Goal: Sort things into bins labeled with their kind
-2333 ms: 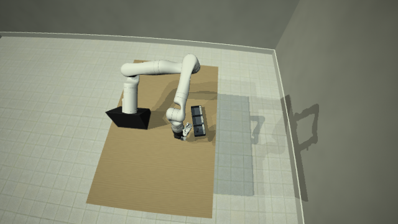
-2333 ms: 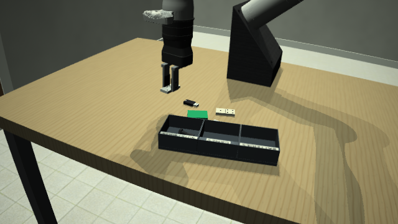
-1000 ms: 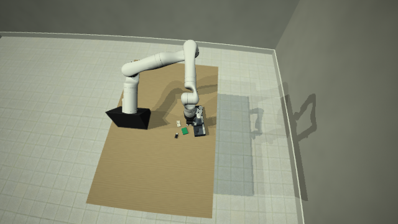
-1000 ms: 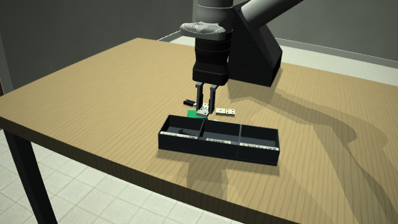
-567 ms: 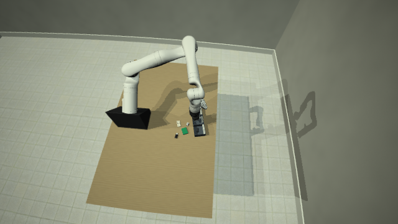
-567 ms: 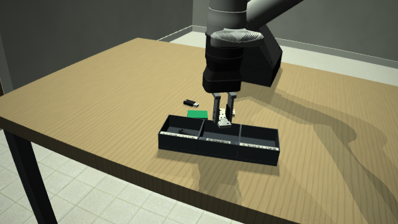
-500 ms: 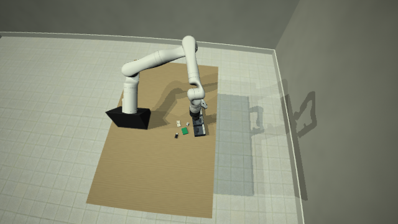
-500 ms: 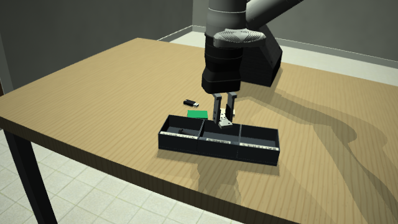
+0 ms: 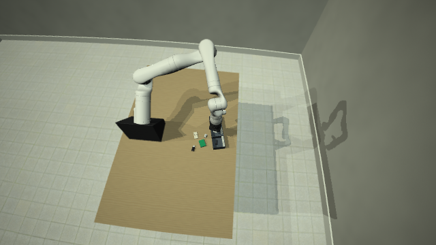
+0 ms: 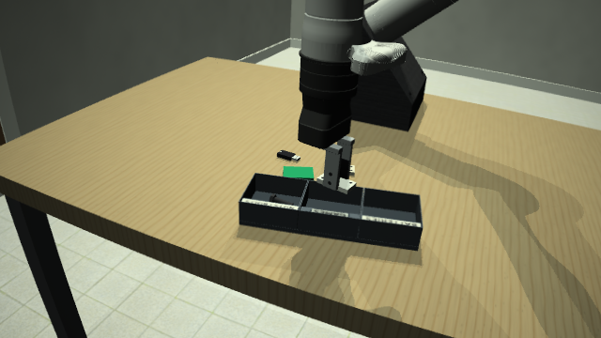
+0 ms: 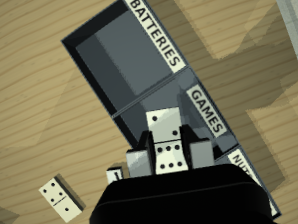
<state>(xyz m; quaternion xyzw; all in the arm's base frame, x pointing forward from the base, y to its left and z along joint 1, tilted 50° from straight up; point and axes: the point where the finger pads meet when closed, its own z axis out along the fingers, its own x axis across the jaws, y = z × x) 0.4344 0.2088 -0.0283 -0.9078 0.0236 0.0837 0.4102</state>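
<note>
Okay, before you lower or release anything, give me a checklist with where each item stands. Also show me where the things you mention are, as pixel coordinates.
1. Domino (image 10: 347, 186) (image 11: 164, 124) between the fingers of the end effector (image 9: 216, 131) (image 10: 339, 180) (image 11: 167, 140): ok.
2. GAMES label (image 10: 330, 212) (image 11: 206, 111) matches the domino's kind: ok.
3. Domino positioned over the GAMES bin (image 9: 215, 135) (image 10: 329, 224) (image 11: 189, 120): ok, at least partly.
4. Domino's whole outline clear of the bin's walls for a drop: cannot tell; the end effector blocks part of the view.
5. Bins standing upright on the table (image 9: 163, 190) (image 10: 141, 141) (image 11: 30, 110): ok.
6. Second domino (image 9: 195, 135) (image 10: 352, 170) (image 11: 60, 198) binned: not ok, it lies on the table.

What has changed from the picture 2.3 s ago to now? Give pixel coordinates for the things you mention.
The gripper (image 10: 339, 184) (image 11: 167, 140), already carrying a domino (image 10: 346, 186) (image 11: 164, 122), has moved from beyond the USB stick (image 10: 287, 155) to over the GAMES compartment (image 11: 182, 80). Nothing visibly let go. The bins (image 10: 268, 218), USB stick and green piece (image 10: 298, 172) (image 9: 202, 143) stayed put.
</note>
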